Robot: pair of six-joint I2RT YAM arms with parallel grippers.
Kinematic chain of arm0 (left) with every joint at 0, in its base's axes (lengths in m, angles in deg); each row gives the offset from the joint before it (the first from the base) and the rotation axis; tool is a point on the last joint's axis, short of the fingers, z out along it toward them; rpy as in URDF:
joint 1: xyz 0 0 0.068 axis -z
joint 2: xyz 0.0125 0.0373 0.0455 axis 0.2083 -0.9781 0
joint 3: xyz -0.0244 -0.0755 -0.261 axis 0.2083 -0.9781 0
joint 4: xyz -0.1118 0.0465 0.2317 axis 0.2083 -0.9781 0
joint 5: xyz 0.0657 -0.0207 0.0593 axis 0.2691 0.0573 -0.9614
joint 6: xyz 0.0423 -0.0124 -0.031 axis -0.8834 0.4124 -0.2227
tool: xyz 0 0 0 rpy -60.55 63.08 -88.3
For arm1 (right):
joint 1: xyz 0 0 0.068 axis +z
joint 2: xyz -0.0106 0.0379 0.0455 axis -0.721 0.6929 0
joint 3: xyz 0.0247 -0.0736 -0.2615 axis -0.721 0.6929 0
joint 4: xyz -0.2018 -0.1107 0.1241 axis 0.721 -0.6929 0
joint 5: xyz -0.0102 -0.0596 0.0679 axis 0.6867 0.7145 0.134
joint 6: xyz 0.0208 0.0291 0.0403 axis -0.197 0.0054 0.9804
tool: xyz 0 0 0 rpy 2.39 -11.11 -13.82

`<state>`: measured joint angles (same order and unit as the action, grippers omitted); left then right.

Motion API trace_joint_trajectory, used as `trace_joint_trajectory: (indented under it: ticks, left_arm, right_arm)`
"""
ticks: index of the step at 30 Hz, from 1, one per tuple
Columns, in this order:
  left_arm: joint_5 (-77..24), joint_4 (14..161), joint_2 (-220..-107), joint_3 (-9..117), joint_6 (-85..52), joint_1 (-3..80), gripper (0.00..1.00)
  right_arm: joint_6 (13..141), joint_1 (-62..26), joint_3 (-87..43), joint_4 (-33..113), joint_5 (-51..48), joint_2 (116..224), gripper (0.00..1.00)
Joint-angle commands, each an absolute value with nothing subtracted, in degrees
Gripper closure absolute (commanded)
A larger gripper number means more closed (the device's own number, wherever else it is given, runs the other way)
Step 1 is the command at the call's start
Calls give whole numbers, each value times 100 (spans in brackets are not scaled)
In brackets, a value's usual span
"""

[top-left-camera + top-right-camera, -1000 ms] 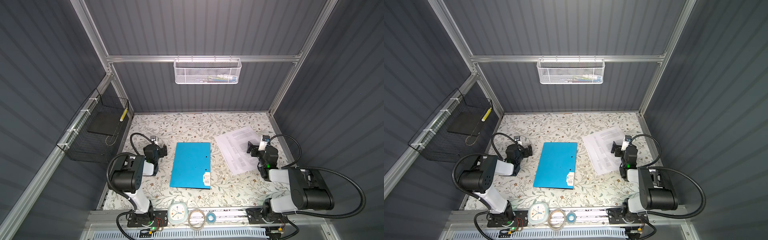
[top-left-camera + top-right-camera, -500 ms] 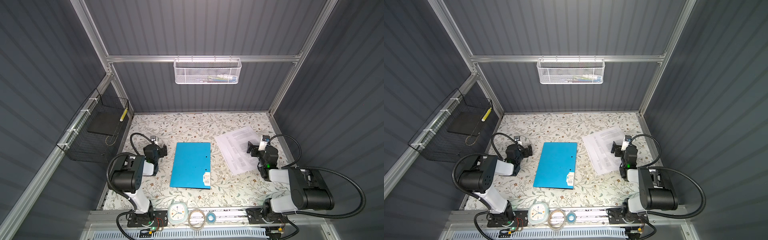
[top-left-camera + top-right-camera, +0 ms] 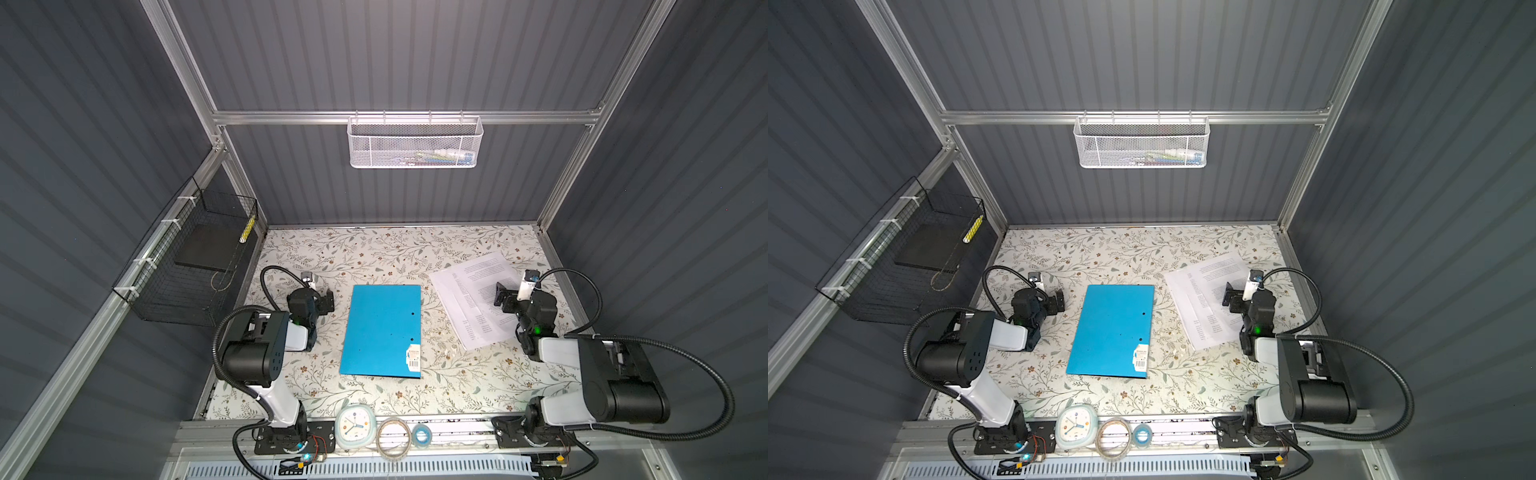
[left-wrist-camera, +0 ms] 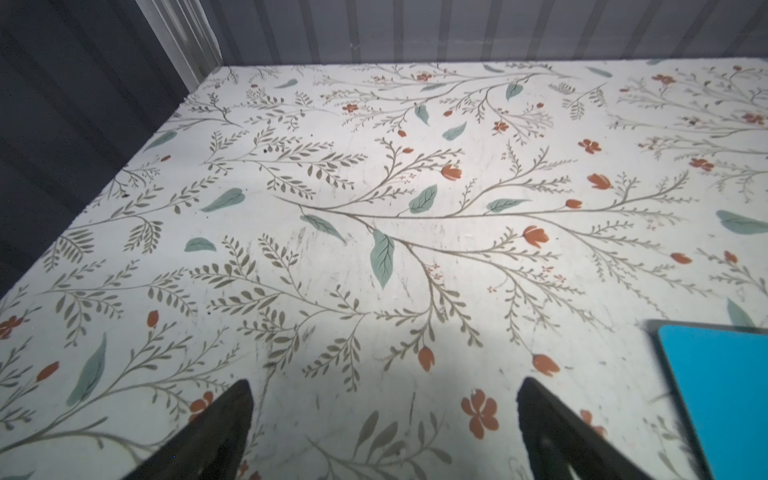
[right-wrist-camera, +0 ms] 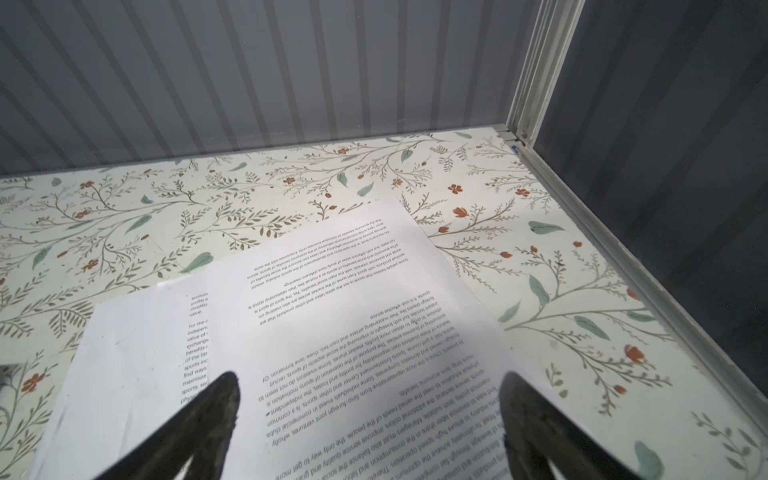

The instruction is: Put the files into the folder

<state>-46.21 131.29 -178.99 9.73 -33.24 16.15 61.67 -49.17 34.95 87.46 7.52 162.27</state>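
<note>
- The bright blue flat folder (image 3: 381, 330) lies closed near the middle of the desk, cover up. Its white barcode label (image 3: 413, 358) sits by its front right corner.
- The files, a loose fan of white printed sheets (image 3: 471, 299), lie skewed toward the desk's right edge. A strip of bare surface separates them from the folder.
- My right gripper (image 5: 369, 378) is over the files with its jaws spread wide and nothing between them. Its tips do not touch the paper.
- My left gripper (image 4: 382, 386) is also spread open and empty, over bare desk between the folder and the left edge.
- The desk itself, a pale floral-patterned surface (image 3: 374, 249), is bare along its whole back edge and between the folder and the front edge.
- On the front rail sit a pale square clock (image 3: 355, 426), a thin clear tape ring (image 3: 392, 434) and a small blue tape roll (image 3: 422, 436).
- Grey ribbed walls (image 3: 395, 62) close in the back and both sides.
- A white mesh basket (image 3: 415, 143) hangs on the back rail, and a black wire basket (image 3: 187, 266) hangs on the left wall.
</note>
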Motion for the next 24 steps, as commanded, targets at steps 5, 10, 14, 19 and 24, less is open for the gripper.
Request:
trace_joint_trajectory:
  ticks: [5,10,14,19,24]
  left_arm:
    - [-4343,10468,-16483,1818,-2666,1581,0]
    - [-3355,8661,-15810,2383,-1797,1610,1]
    - [-2833,7780,-15533,2366,-1447,1875,0]
    - [-2889,7655,-14944,1739,-1062,2523,1]
    - [-2913,7358,-14659,1404,-876,2662,0]
  right_arm:
    - [6812,-4683,2514,5923,522,14481,10]
    - [7235,-3864,1802,3907,209,13884,11]
    - [7718,-3163,1578,2961,-483,13772,19]
    - [8313,-2150,1889,2902,-905,13873,23]
    - [8478,-1249,1987,2899,-643,14369,24]
